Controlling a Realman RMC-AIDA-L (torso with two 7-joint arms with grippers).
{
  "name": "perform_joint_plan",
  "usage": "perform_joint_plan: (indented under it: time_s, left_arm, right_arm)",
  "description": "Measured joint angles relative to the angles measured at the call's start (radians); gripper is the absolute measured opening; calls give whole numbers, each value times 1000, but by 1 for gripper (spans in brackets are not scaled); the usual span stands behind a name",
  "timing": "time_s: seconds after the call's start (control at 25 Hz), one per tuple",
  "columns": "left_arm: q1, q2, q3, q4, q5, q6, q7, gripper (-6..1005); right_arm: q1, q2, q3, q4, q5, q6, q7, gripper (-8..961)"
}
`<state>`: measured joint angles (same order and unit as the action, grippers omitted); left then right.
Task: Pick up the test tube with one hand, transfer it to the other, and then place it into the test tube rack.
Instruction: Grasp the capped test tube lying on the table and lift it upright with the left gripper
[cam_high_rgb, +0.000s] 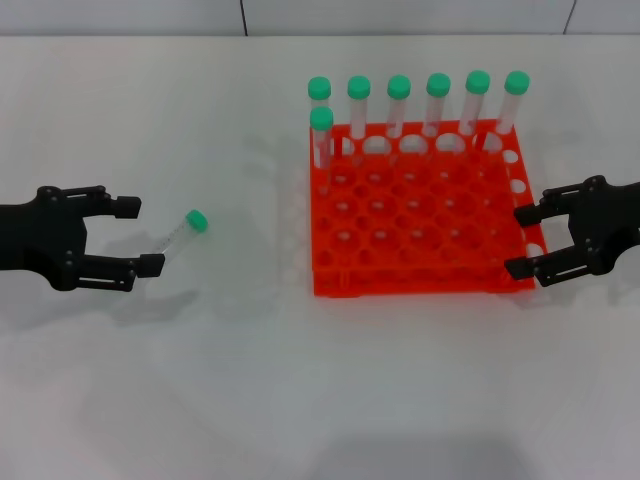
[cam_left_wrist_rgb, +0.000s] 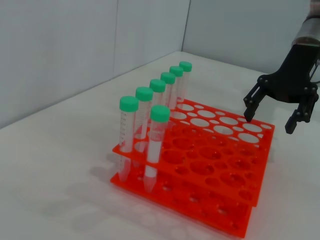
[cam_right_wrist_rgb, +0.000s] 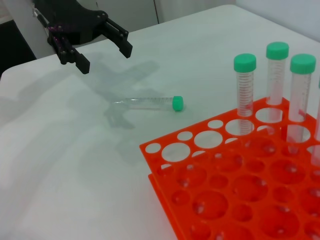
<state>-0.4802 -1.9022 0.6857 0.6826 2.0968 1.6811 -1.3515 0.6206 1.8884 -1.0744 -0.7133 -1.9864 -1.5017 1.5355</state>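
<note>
The test tube (cam_high_rgb: 181, 232) lies loose on the white table, its green cap pointing toward the test tube rack (cam_high_rgb: 420, 281). My left gripper (cam_high_rgb: 138, 236) hovers just left of the tube, open, with the tube's clear end close to the gap between its fingers. The right wrist view shows the same tube (cam_right_wrist_rgb: 149, 103) lying beyond the rack (cam_right_wrist_rgb: 226, 210), with the left gripper (cam_right_wrist_rgb: 104, 59) behind it. My right gripper (cam_high_rgb: 522, 241) is open at the rack's right edge, holding nothing. It also appears past the rack (cam_left_wrist_rgb: 200, 201) in the left wrist view, as the right gripper (cam_left_wrist_rgb: 270, 122).
Several green-capped tubes (cam_high_rgb: 438, 103) stand upright in the rack's back row, and one more (cam_high_rgb: 321, 137) stands in the second row at the left end. A wall runs along the table's far edge.
</note>
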Motion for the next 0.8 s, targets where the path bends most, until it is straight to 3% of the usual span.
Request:
perform_joint_plan:
  time_s: [0.8]
  left_arm:
    - [5, 0, -5, 2, 2, -5, -15, 875]
  right_arm:
    - [-2, 8, 13, -2, 10, -9, -22, 767]
